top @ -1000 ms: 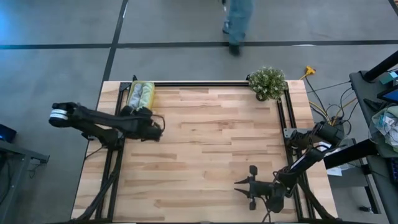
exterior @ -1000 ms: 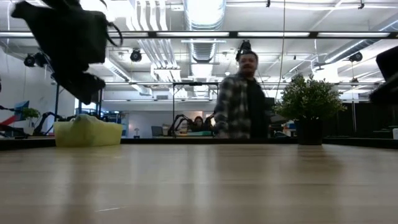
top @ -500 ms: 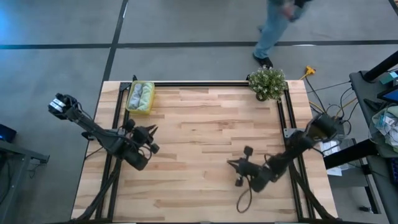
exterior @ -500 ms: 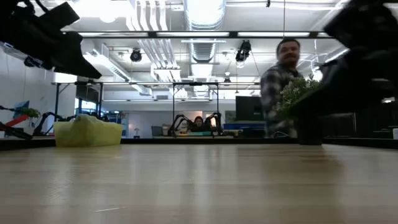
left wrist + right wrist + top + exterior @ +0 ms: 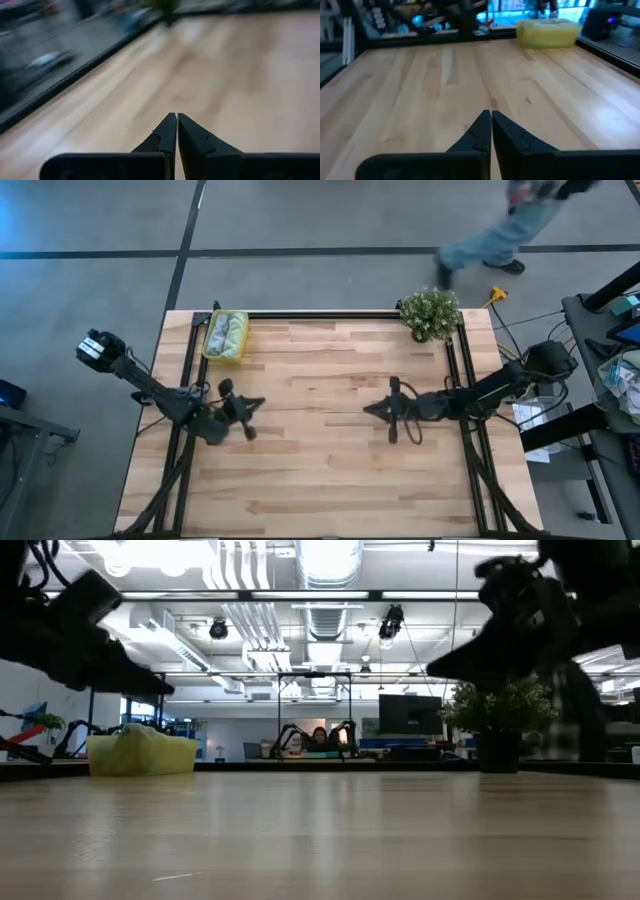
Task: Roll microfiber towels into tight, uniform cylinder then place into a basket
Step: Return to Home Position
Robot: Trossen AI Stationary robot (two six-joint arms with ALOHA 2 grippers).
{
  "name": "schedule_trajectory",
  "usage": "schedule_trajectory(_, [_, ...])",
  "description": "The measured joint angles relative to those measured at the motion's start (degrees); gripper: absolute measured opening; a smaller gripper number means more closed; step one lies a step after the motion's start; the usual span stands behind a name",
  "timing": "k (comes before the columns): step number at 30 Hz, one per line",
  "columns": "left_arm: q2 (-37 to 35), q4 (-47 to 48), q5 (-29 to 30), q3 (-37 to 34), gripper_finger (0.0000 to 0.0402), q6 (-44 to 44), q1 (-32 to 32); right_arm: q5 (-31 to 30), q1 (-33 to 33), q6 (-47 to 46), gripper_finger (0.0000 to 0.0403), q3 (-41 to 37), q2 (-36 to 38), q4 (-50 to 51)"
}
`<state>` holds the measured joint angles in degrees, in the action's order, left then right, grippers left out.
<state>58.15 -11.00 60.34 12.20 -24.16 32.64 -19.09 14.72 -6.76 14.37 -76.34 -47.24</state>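
The yellow basket [image 5: 225,336] stands at the table's far left corner with pale green rolled towels [image 5: 229,330] lying inside it. It also shows in the low view [image 5: 142,754] and the right wrist view [image 5: 549,33]. My left gripper [image 5: 260,404] hovers shut over the left half of the table, nearer than the basket, pointing toward the table's right. Its fingertips meet in its wrist view [image 5: 176,118]. My right gripper [image 5: 368,409] hovers shut over the right half, pointing toward the table's left, its tips closed [image 5: 490,114]. Both hold nothing.
A potted plant [image 5: 431,313] stands at the far right corner. Black rails [image 5: 330,314] run along the far, left and right sides. Bare wood [image 5: 315,410] lies between the two grippers. A person [image 5: 500,235] walks past beyond the far edge.
My left gripper has drawn away from the basket toward the near edge and tipped up from slanting down to nearly level, pointing right. My right gripper has swung from the near right corner toward the far edge, out to mid-table. The person has walked rightward.
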Motion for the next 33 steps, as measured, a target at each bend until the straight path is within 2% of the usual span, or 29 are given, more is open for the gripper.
schedule_trajectory(4, [-1.1, -41.8, -15.7, -10.8, 0.0000, 23.6, -1.8, -0.5, -0.4, -1.0, 0.0008, -5.8, 0.2, -8.4])
schedule_trajectory(6, [-0.3, -50.0, -20.3, -11.6, 0.0000, 27.7, -3.0, -0.4, -0.3, -1.0, 0.0008, -7.5, 0.2, -11.4])
schedule_trajectory(9, [-0.5, -49.4, -23.5, -11.7, 0.0000, 28.1, -5.1, -1.3, -0.2, -0.8, 0.0008, -8.8, -0.3, -12.3])
schedule_trajectory(12, [2.0, -47.8, -29.4, -11.8, 0.0000, 24.6, -9.1, -3.6, -0.2, -0.8, 0.0008, -9.8, -0.7, -12.4])
schedule_trajectory(15, [5.3, -50.2, -35.3, -11.6, 0.0000, 23.6, -13.6, -4.1, -0.3, -0.8, 0.0008, -10.7, -0.8, -12.4])
schedule_trajectory(19, [8.9, -53.0, -37.8, -11.9, 0.0000, 22.0, -18.4, -4.8, -0.3, -0.5, 0.0008, -12.2, -0.7, -14.2])
schedule_trajectory(22, [9.1, -52.2, -36.3, -11.9, 0.0000, 21.5, -20.5, -5.1, -0.3, 0.7, 0.0008, -13.9, -0.6, -16.3])
schedule_trajectory(26, [4.8, -49.0, -35.9, -11.9, 0.0000, 21.5, -21.0, -6.2, -0.2, 2.1, 0.0008, -13.9, 0.6, -16.1])
schedule_trajectory(33, [-13.8, -28.1, -34.4, -11.9, 0.0000, 20.1, -21.0, -6.5, -0.2, 5.3, 0.0008, -13.9, 4.9, -11.8])
